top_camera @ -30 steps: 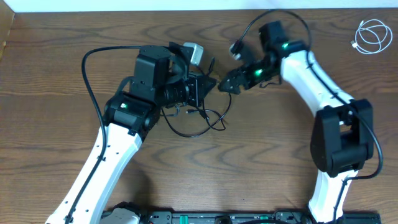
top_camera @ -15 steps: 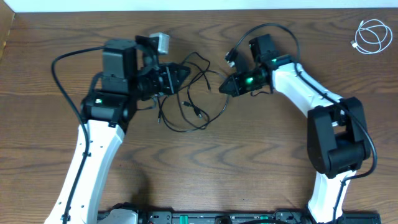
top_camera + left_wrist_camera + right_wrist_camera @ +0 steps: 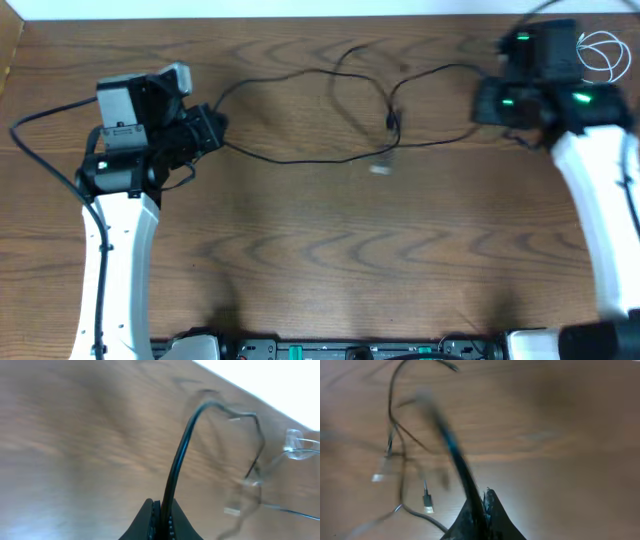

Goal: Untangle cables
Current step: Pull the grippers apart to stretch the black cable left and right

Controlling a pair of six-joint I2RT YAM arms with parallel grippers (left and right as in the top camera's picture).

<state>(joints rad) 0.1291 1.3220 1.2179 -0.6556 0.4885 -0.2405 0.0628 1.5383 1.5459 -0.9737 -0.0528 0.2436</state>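
Left pincer [image 3: 161, 510], at the frame's left, is clamped on a black cable [image 3: 300, 158]. The right pincer [image 3: 485, 499], blurred, grips another black cable at upper right. The cables run stretched between them across the upper centre, their loops and plugs smeared. The white cable [image 3: 603, 52] sits coiled in the top right corner of the worktop [image 3: 320, 260], its left edge lost against the right arm.

The table [image 3: 330, 250] is brown, with darker wavy wood grain. 2 black cables cross it, and 1 white cable [image 3: 603, 50] lies at 1 o'clock. The left arm [image 3: 112, 250] at 9 o'clock and the right arm [image 3: 600, 210] at 3 o'clock are white with black joints. The right arm carries green lights [image 3: 521, 40]. A white strip [image 3: 300, 8] edges 12 o'clock.
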